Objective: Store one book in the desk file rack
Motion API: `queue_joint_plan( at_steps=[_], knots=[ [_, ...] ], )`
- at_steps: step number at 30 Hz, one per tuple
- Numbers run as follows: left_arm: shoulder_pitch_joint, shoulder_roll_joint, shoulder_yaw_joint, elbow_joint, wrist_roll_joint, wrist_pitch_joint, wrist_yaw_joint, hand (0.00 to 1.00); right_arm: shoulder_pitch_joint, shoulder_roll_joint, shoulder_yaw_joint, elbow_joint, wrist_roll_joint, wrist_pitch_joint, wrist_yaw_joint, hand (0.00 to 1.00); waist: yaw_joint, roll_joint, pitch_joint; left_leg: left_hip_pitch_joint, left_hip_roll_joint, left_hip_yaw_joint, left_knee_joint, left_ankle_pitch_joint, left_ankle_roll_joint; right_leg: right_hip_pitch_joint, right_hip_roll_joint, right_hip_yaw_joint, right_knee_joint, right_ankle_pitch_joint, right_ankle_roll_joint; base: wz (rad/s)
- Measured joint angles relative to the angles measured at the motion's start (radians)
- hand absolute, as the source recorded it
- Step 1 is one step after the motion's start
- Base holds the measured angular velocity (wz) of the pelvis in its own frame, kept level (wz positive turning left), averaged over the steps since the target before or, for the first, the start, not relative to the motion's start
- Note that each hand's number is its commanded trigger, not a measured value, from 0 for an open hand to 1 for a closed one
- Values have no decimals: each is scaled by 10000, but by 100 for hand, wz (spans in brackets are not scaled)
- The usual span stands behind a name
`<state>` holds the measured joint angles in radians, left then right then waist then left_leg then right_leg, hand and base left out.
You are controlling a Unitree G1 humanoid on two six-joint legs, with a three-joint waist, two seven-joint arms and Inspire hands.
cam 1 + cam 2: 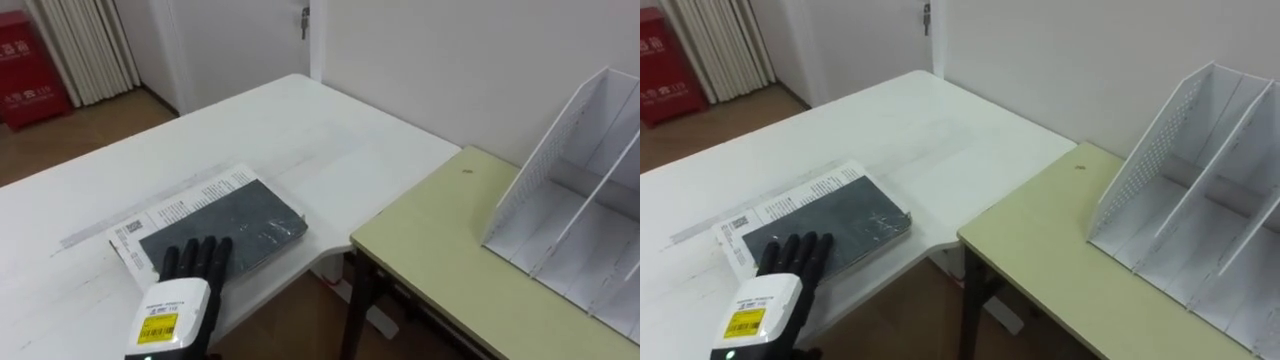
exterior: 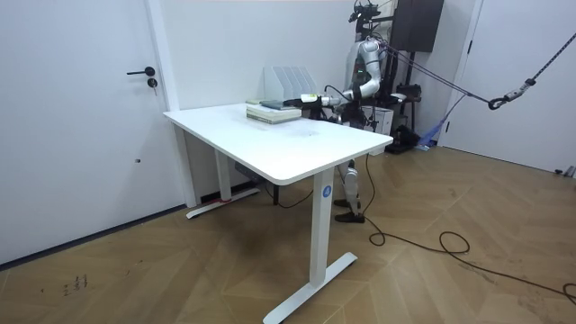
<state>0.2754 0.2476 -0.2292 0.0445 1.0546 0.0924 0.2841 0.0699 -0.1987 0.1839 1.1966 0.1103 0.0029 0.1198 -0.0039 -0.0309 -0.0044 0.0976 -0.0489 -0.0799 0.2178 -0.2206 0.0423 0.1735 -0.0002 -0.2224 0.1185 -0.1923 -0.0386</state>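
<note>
Dark grey on top, the book (image 1: 225, 232) lies flat on another book with a white printed cover, which rests on the white table (image 1: 250, 130), close to the table's near corner and at an angle to its edges. The left hand (image 1: 192, 264) comes in from the lower left and rests on the near end of the cover with its black fingers (image 1: 205, 255) straight and laid side by side, flat on the book and not curled round it. To the right stands a pale green desk (image 1: 450, 240), its corner just beside the white table. On it, well apart from the book, stands the white file rack (image 1: 570, 190), which has a perforated side wall and upright dividers; the compartments in view are empty. A red cabinet (image 1: 30, 70) and pale vertical blinds (image 1: 90, 45) stand at the far left, and a door handle (image 1: 305, 20) shows at the top. In the room view the robot stands upright at the far side of the table, its arm stretched toward the room view's left to the book, with the rack just behind.
</note>
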Motion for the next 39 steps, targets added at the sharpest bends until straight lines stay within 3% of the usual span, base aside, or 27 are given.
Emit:
queue_joint_plan(
  at_steps=[1,2,3,11,14,20,39],
  knots=[
    [-4,-46,-1,29,2,27,-79,73,9,0,-80,0,-5,9,1,0,-8,29,-17,2,0,1,5,0,0,5,-3,-2,2,0,0,0],
    [-15,-65,-1,45,1,47,-143,97,24,-3,-115,0,-5,15,-3,0,-13,56,-29,4,0,2,8,0,0,7,-5,-2,2,0,0,0],
    [-24,-62,0,51,0,56,-166,100,29,-5,-123,-2,-5,15,-6,0,-20,64,-29,5,-1,1,9,0,0,7,-4,-3,3,0,0,0],
    [-387,-140,34,78,-30,93,9,100,85,-125,-323,-174,-215,132,-103,0,12,302,-13,130,5,70,17,11,3,41,-20,24,162,-28,-6,0],
    [-548,-369,294,152,-32,151,-2,100,185,-117,-363,-413,-421,201,-140,0,-26,268,-27,180,16,71,-34,28,-20,51,-19,39,207,-81,-14,0],
    [-867,-373,434,103,-21,174,81,100,283,-111,-576,-440,-416,206,-229,0,-21,275,-26,205,19,107,-73,33,-17,31,-10,113,248,-72,-23,-2],
    [-861,-368,571,162,18,193,207,100,320,-113,-696,-438,-719,221,-373,0,-151,260,-41,497,25,214,-187,50,-8,214,0,271,183,-83,-20,-3]
  ],
)
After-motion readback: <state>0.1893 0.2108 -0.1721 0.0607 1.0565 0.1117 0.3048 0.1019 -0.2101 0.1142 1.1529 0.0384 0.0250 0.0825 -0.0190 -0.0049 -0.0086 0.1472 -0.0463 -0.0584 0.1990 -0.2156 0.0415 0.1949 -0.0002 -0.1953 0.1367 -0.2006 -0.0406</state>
